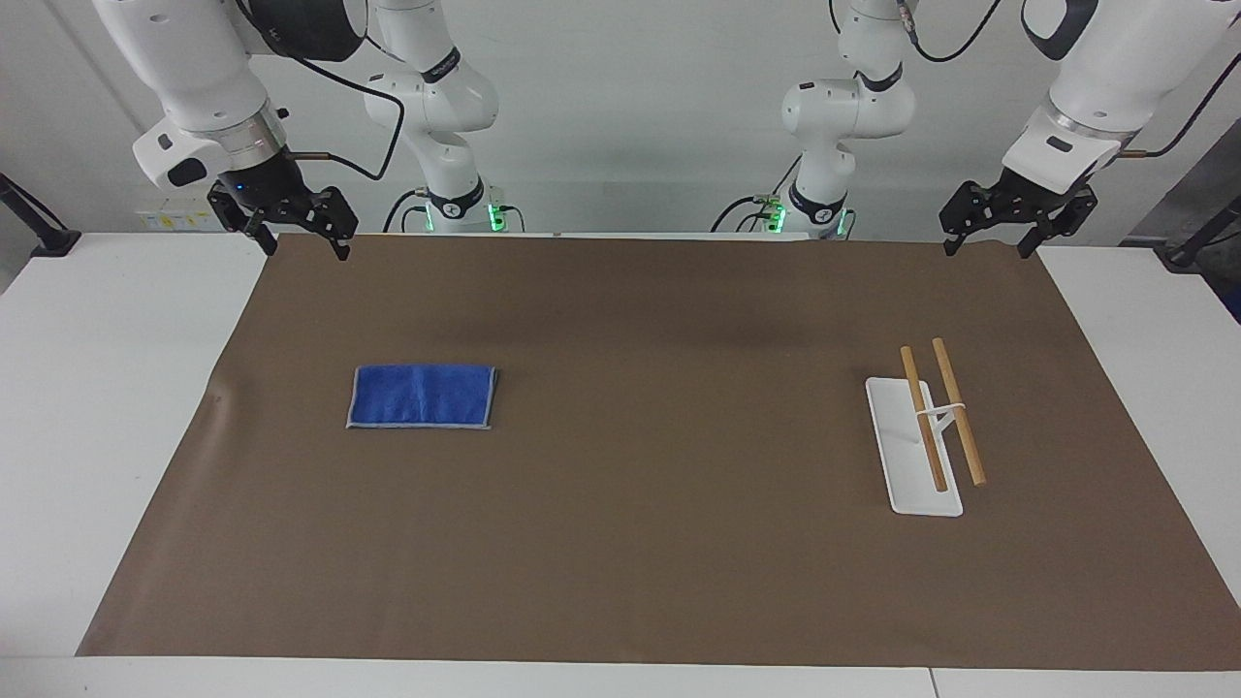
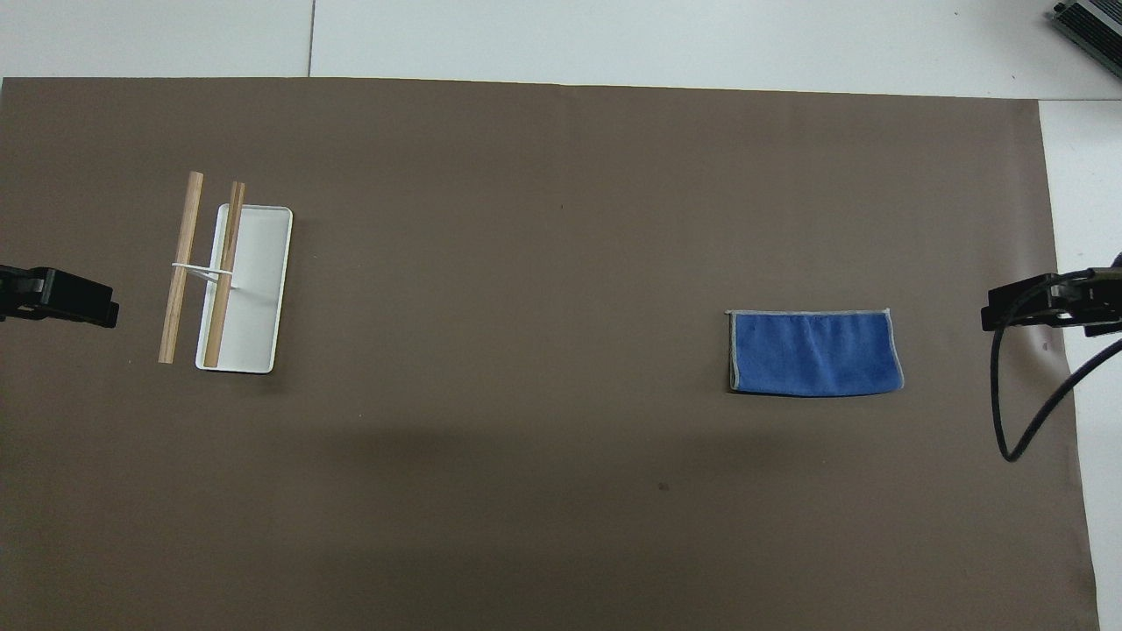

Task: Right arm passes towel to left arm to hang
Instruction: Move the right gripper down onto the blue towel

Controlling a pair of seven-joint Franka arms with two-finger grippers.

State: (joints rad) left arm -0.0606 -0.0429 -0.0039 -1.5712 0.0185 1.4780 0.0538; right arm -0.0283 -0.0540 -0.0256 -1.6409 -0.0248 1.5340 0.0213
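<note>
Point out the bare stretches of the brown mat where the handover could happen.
Widest free patch: mid-mat, between the blue towel and the towel rack. Also bare: the strip nearer the robots under the right gripper and left gripper. Nowhere crowded.

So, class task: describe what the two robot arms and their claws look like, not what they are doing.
Both arms look alike: glossy white rounded segments with black joint panels and a silver wrist ring. Each ends in a black two-finger claw, the right claw and the left claw. Black cables loop beside both wrists. Green lights glow at both bases, and a small blue light shows above the right claw.
</note>
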